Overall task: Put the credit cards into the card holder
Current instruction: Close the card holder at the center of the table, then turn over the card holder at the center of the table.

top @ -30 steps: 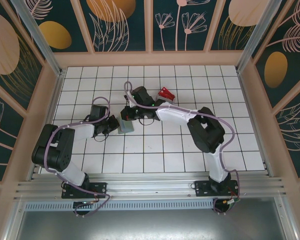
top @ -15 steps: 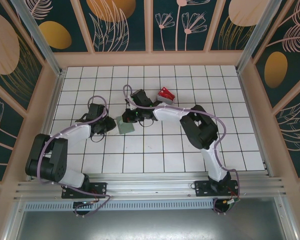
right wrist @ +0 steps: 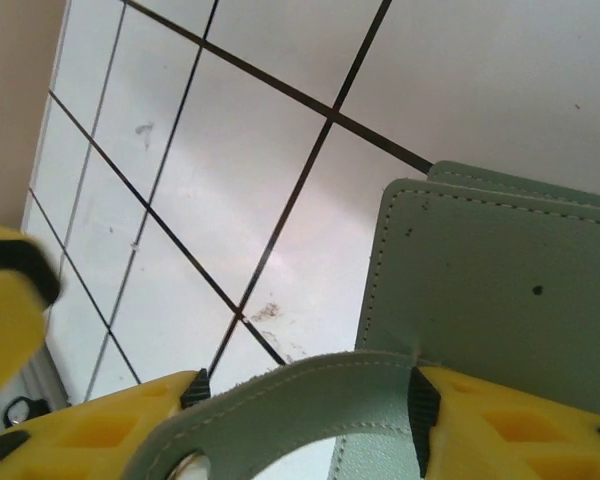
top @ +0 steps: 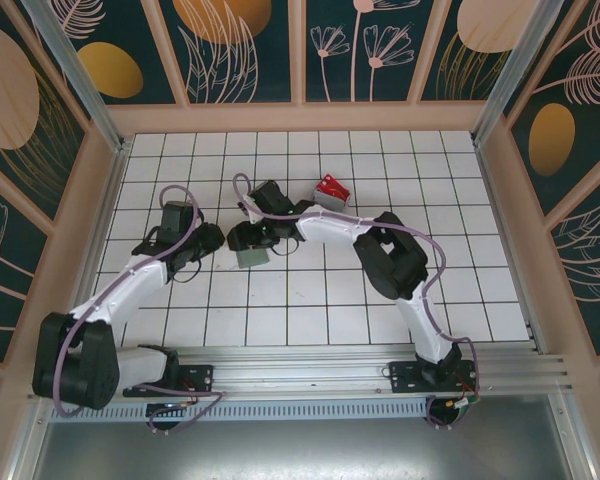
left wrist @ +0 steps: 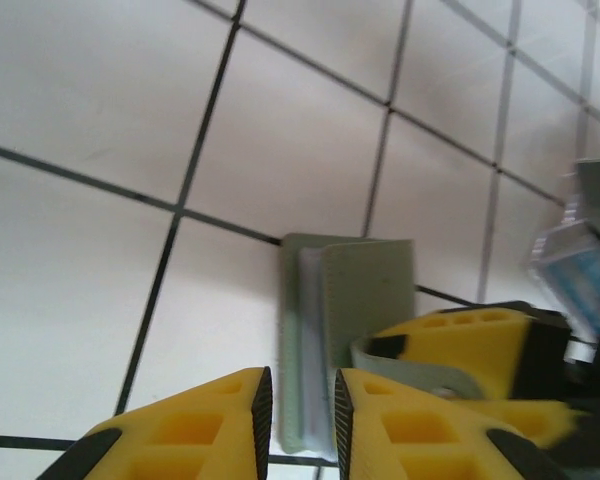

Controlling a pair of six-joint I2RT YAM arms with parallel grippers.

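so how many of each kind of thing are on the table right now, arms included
grey-green soft square wallet: 1
red card pile with pale marks: 1 (cards too small to count singly)
black-and-white robot arms, left and right: 2
total: 4

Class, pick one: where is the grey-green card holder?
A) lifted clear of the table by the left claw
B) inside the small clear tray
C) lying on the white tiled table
C: the card holder lies on the tiled table, with the right claw at its strap.
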